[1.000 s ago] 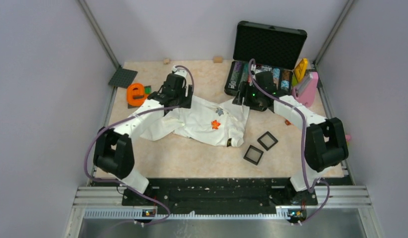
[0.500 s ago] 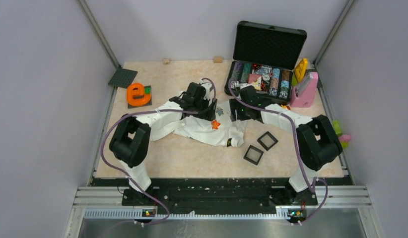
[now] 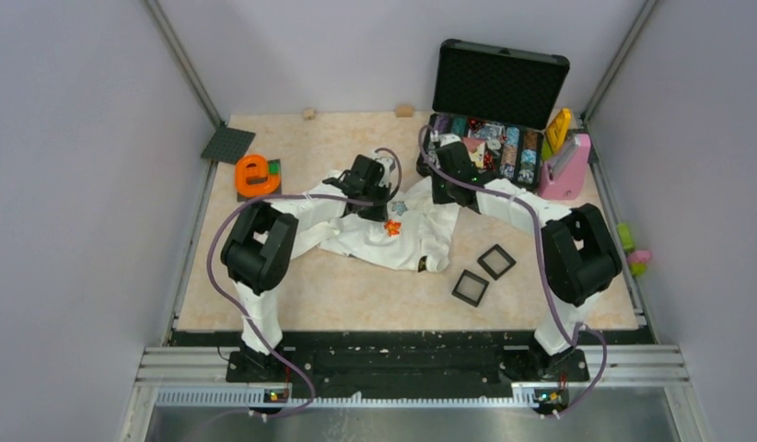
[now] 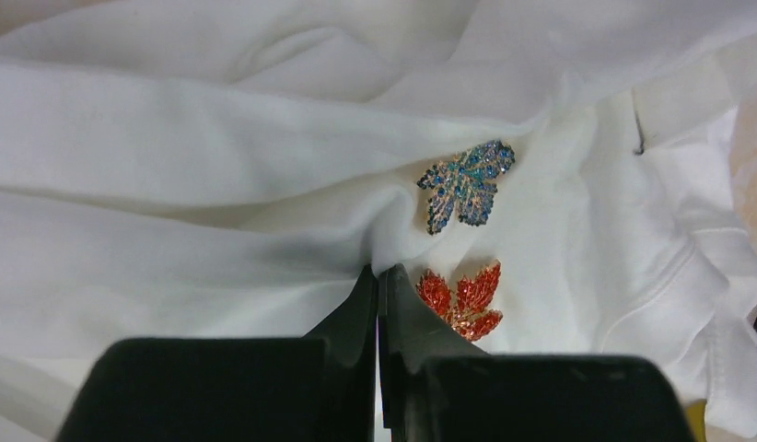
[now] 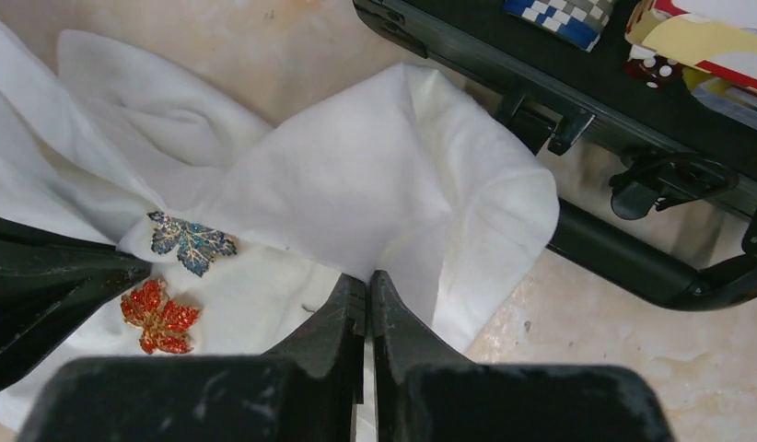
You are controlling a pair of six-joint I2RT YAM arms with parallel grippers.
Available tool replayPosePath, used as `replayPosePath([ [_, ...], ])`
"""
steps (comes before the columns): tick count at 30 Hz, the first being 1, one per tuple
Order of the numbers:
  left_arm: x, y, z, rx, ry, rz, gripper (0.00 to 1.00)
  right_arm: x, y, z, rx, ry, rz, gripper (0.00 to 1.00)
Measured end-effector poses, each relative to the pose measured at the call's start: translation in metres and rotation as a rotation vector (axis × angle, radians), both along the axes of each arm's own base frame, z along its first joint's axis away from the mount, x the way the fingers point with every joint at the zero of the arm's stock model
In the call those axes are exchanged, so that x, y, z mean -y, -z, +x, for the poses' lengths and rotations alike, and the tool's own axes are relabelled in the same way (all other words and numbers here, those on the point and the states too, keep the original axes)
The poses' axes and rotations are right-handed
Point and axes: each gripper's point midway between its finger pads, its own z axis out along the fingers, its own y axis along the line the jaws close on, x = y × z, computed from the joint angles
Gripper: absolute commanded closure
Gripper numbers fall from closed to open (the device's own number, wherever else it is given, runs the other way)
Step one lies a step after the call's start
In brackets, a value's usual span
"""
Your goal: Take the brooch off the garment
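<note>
At the middle of the beige desk (image 3: 338, 285), a white cloth T-shirt (image 3: 421, 241) lies crumpled, with two pieces pinned close together on it: a red-orange jewelled leaf-shaped brooch (image 4: 460, 299) and, just above it in the left wrist view, a blue jewelled leaf-shaped brooch (image 4: 467, 184). Your left end effector (image 4: 377, 272) has its fingers pressed together on a raised fold of the shirt, right beside the red brooch's edge. Your right end effector (image 5: 367, 276) is likewise closed, pinching a fold of the shirt on the side nearest the open black hard case (image 5: 448, 41). Neither one holds a brooch.

As I judge it, several things could go wrong from here. Pull the two folds apart too hard and the cloth may strain or tear at the pins. Lift instead and the whole loose shirt may come up with you. The clasps are hidden, so a straight tug may fail to free either piece. With two brooches side by side, you could easily catch the wrong one, and the right arm works close to the case latches
</note>
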Motion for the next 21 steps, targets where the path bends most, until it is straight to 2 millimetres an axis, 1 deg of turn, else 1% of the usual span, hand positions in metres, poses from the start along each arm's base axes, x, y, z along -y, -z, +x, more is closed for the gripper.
replayPosePath([
  [2, -0.005, 0.001, -0.004, 0.004, -0.007, 0.007, 1.0, -0.002, -0.011, 0.003, 0.024, 0.0, 0.014, 1.0],
  [5, -0.018, 0.002, -0.027, -0.012, -0.003, 0.016, 1.0, 0.0, -0.026, -0.005, 0.029, -0.008, 0.032, 1.0],
  [6, -0.024, 0.001, -0.039, -0.022, 0.003, 0.016, 1.0, 0.0, -0.034, -0.009, 0.033, -0.013, 0.047, 1.0],
  [7, -0.028, 0.0, -0.051, -0.032, 0.012, 0.011, 1.0, 0.0, -0.042, -0.013, 0.04, -0.018, 0.059, 1.0],
  [10, -0.039, -0.008, -0.084, -0.061, 0.046, -0.01, 1.0, 0.001, -0.076, -0.025, 0.082, -0.033, 0.108, 1.0],
  [12, -0.042, -0.014, -0.099, -0.066, 0.064, -0.031, 1.0, 0.001, -0.096, -0.029, 0.111, -0.043, 0.133, 1.0],
  [14, -0.043, -0.021, -0.108, -0.056, 0.076, -0.05, 0.98, -0.004, -0.109, -0.026, 0.117, -0.056, 0.144, 1.0],
  [15, -0.043, -0.025, -0.109, -0.044, 0.077, -0.058, 0.95, -0.008, -0.114, -0.021, 0.111, -0.062, 0.144, 0.91],
  [16, -0.043, -0.029, -0.108, -0.031, 0.078, -0.065, 0.9, -0.014, -0.12, -0.011, 0.11, -0.068, 0.143, 0.66],
  [17, -0.042, -0.033, -0.107, -0.016, 0.076, -0.074, 0.85, -0.022, -0.122, 0.001, 0.109, -0.073, 0.144, 0.47],
  [18, -0.041, -0.037, -0.104, 0.0, 0.072, -0.082, 0.8, -0.028, -0.123, 0.012, 0.106, -0.072, 0.145, 0.39],
  [19, -0.041, -0.038, -0.103, 0.006, 0.068, -0.083, 0.73, -0.034, -0.122, 0.027, 0.11, -0.071, 0.135, 0.36],
  [21, -0.043, -0.038, -0.103, 0.008, 0.05, -0.067, 0.57, -0.04, -0.111, 0.05, 0.106, -0.062, 0.119, 0.34],
])
